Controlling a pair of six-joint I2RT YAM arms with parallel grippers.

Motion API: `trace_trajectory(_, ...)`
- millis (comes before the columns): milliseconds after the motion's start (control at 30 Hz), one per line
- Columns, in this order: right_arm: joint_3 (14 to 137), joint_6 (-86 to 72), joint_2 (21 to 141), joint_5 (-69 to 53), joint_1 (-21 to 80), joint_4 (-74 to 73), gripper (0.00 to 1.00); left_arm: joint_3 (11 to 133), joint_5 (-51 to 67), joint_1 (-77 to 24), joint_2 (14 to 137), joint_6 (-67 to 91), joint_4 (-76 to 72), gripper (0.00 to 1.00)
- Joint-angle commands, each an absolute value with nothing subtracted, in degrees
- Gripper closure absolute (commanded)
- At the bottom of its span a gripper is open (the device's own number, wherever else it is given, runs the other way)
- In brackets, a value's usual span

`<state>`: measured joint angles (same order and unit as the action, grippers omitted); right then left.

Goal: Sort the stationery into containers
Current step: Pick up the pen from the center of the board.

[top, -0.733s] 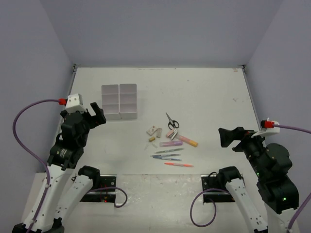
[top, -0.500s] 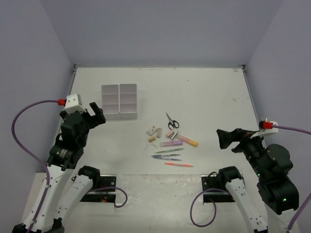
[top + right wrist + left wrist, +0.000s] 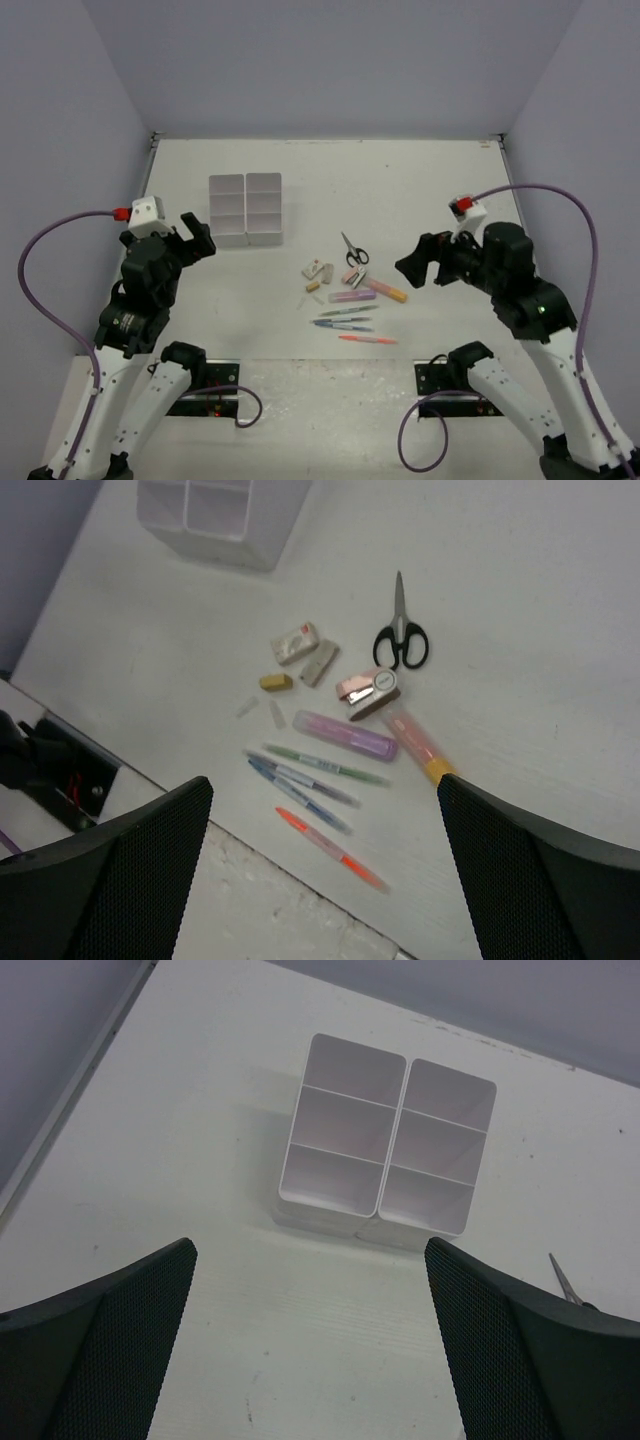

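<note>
The white six-compartment tray block (image 3: 245,208) stands at the back left, its compartments (image 3: 385,1145) empty in the left wrist view. The stationery lies in the middle: black-handled scissors (image 3: 354,251) (image 3: 400,640), white and pink erasers (image 3: 316,269) (image 3: 295,642), a purple marker (image 3: 352,296) (image 3: 345,735), a pink-orange marker (image 3: 386,290) (image 3: 418,742), a green pen (image 3: 348,311) (image 3: 325,764), two blue pens (image 3: 340,324) (image 3: 300,792) and a red pen (image 3: 366,339) (image 3: 330,847). My left gripper (image 3: 197,238) (image 3: 310,1290) is open and empty, hovering before the tray. My right gripper (image 3: 415,265) (image 3: 325,790) is open and empty, raised right of the stationery.
A small pink stapler-like item (image 3: 368,690) lies between the scissors and the markers, with a small yellowish piece (image 3: 276,681) and two tiny clear caps (image 3: 262,710) beside the erasers. The table's near edge (image 3: 250,870) runs just below the red pen. Grey walls enclose the table.
</note>
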<state>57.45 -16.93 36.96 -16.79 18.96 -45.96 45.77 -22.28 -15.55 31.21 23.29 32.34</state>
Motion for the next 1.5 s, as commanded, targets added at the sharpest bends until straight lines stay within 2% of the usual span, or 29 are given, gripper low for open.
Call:
trace_trajectory(0, 58.8, -14.8, 48.4, -4.9, 30.9, -48.6, 0.01, 45.4, -22.1, -15.7, 30.3, 23.9, 31.6, 0.0)
trace_trajectory(200, 55.2, -14.1, 61.1, 5.3, 50.7, -44.7, 0.03, 45.2, -21.2, -15.7, 29.7, 23.7, 31.2, 0.0)
trace_trajectory(300, 56.9, -12.0, 68.2, 9.6, 56.2, -46.5, 0.19, 45.3, -20.7, -16.3, 30.0, 23.7, 31.3, 0.0)
trace_trajectory(367, 58.4, -10.1, 74.6, 9.4, 60.0, -48.8, 0.36, 45.3, -20.5, -17.0, 30.2, 23.6, 31.2, 0.0)
trace_trajectory(400, 58.6, -9.4, 76.3, 8.5, 61.6, -49.0, 0.4, 45.3, -20.8, -17.2, 30.2, 23.6, 31.3, 0.0)
trace_trajectory(567, 58.0, -9.1, 82.4, 7.0, 67.5, -46.2, 0.44, 45.2, -21.3, -17.7, 29.7, 23.7, 31.3, 0.0)
trace_trajectory(767, 58.6, -10.8, 86.4, 7.7, 69.8, -47.5, 0.6, 45.2, -20.8, -18.8, 30.0, 23.6, 31.2, 0.0)
trace_trajectory(1467, 57.4, -9.8, 94.4, 6.3, 69.8, -49.4, 0.67, 45.2, -21.6, -19.3, 29.5, 23.7, 31.5, 0.0)
